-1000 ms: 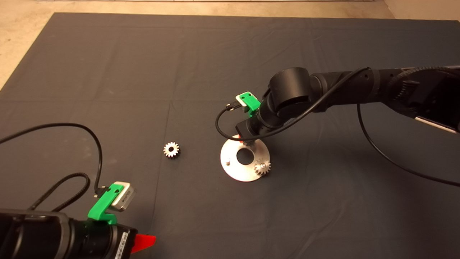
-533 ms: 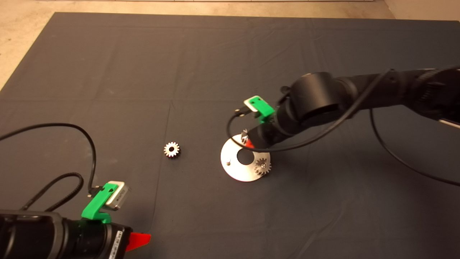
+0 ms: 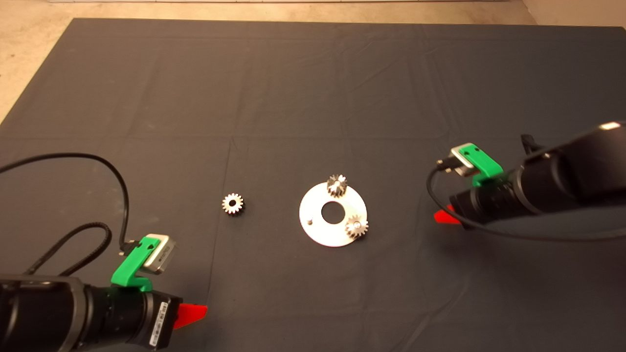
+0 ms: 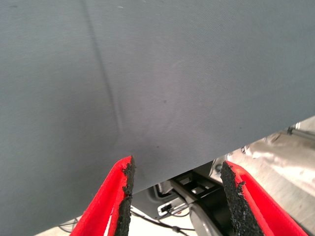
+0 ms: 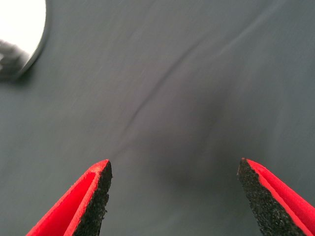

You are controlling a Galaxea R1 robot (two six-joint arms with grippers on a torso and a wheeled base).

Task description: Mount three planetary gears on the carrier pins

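Note:
The round silver disc (image 3: pixel 320 230) lies on the dark mat near the middle. Two planetary gears sit on its carrier pins: one at the far rim (image 3: pixel 337 185), one at the near right (image 3: pixel 356 226). The third pin (image 3: pixel 310 221) stands bare at the disc's left. A third gear (image 3: pixel 233 203) lies flat on the mat left of the disc. My right gripper (image 3: pixel 442 216) is open and empty, to the right of the disc; its wrist view (image 5: pixel 174 196) shows the disc's edge (image 5: pixel 22 24). My left gripper (image 3: pixel 193 313) is open and empty at the lower left, also in its wrist view (image 4: pixel 177 191).
The dark mat (image 3: pixel 313 88) has creases. Bare floor (image 3: pixel 29 44) shows past its far and left edges. Black cables loop from both arms over the mat, one at the left (image 3: pixel 112 171). Floor and a frame show past the mat's edge (image 4: pixel 197 191).
My right gripper has let go of the gear on the disc's far pin and drawn back to the right, away from the disc. The left arm has barely moved.

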